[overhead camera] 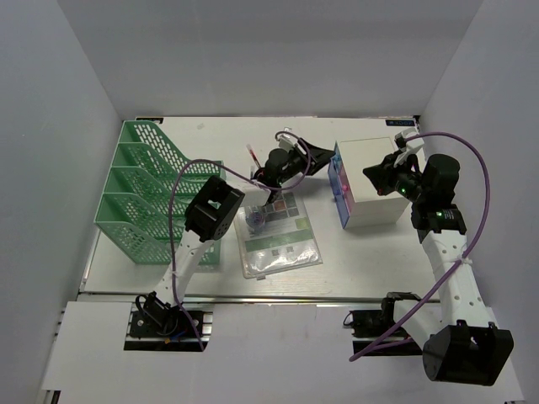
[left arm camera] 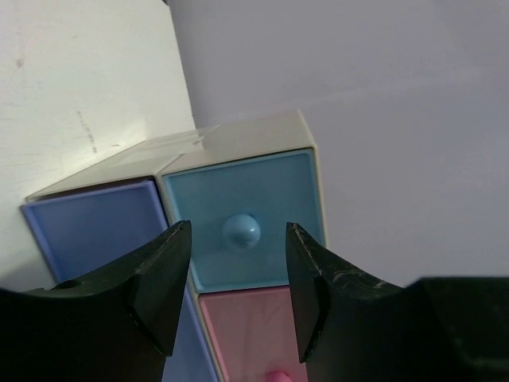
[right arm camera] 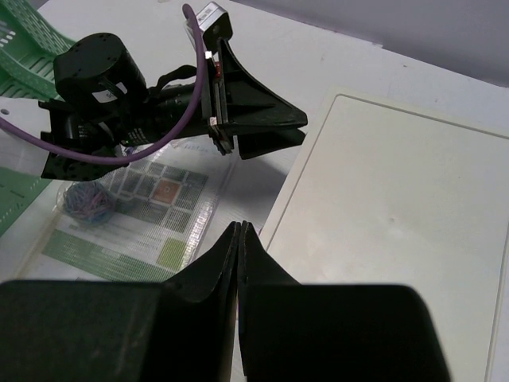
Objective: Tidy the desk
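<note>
The white desk (overhead camera: 370,261) carries a white drawer box (overhead camera: 375,198) at the right, its pink and blue drawers facing left. My left gripper (overhead camera: 322,156) is open and empty, right in front of the box. In the left wrist view the gripper (left arm camera: 237,231) frames the light blue drawer's round knob (left arm camera: 241,231) without touching it; a pink drawer (left arm camera: 250,334) lies below and a darker blue drawer (left arm camera: 95,231) beside it. My right gripper (overhead camera: 372,175) is shut and empty over the box top (right arm camera: 398,215), at its left edge (right arm camera: 240,226).
A green mesh file rack (overhead camera: 147,194) stands at the left. A clear plastic sleeve (overhead camera: 278,231) with printed sheets and a bundle of coloured paper clips (right arm camera: 83,199) lies in the middle of the desk. Grey walls surround the desk.
</note>
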Controlling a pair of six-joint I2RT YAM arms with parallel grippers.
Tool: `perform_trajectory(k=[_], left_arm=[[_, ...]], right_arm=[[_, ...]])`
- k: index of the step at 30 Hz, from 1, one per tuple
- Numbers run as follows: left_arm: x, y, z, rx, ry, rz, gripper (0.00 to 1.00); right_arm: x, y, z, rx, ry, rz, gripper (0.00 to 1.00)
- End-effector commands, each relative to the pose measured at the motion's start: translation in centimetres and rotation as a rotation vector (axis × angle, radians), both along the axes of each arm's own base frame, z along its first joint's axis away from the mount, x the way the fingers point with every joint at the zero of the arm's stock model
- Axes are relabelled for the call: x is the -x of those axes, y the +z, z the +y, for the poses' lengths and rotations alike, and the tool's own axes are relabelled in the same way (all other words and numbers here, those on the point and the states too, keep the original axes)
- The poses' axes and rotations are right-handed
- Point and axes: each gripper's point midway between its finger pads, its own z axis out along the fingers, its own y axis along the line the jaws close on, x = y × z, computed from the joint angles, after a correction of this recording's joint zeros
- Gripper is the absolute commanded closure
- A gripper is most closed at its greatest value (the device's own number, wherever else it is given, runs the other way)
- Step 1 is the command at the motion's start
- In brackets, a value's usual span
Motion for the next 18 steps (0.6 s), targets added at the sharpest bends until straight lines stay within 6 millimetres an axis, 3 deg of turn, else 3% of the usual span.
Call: perform_trajectory(k=[1,2,18], left_arm=[[0.1,2.5,-0.7,0.052,-0.046,-0.048,0.4],[0.0,3.2,-0.9,0.059,-0.055,-0.061,0.4],[-0.1,1.8,-1.8,0.044,-0.093,-0.007,0.49]], right_arm=[[0.0,0.7,0.0,0.007,0.009,-0.047,1.0],[0.0,0.8,0.0,0.009,0.008,-0.049,1.0],[-0.1,0.6,-0.1,0.013,0.006,-0.047,1.0]])
